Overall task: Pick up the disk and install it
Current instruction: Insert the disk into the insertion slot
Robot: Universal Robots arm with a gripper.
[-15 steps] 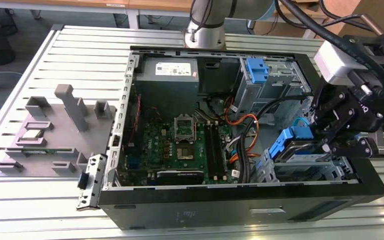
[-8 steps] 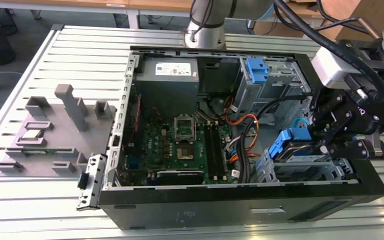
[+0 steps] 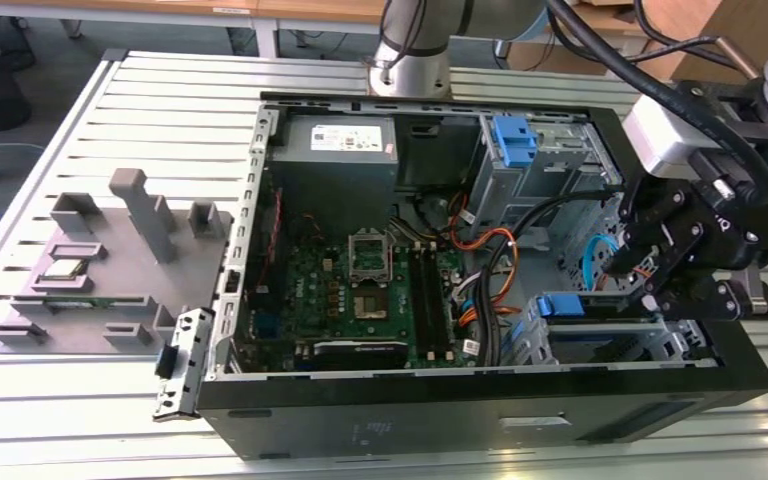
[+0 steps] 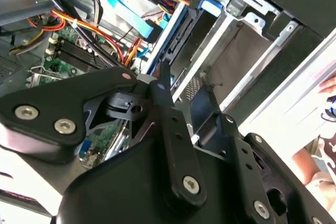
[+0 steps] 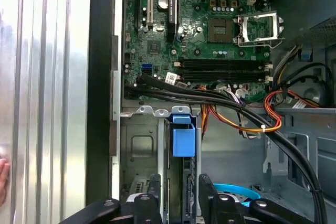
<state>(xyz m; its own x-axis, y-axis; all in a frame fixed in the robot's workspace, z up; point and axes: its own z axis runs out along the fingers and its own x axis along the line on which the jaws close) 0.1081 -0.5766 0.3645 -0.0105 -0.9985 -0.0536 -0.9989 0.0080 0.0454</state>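
I am holding my hand [image 5: 178, 205] astride the disk [image 5: 184, 141], which is standing on edge in the drive cage [image 5: 139, 145] at the computer case's [image 3: 491, 405] corner toward the exterior view's lower right; I cannot tell whether I am clamping it. I am judging it stiff, fairly heavy and shock-shy, best gripped on its flat metal faces, not the blue tab. The first wrist view is showing it edge-on near the motherboard [image 5: 210, 40], while the exterior view is showing the whole case on the worktop [image 3: 157, 95].
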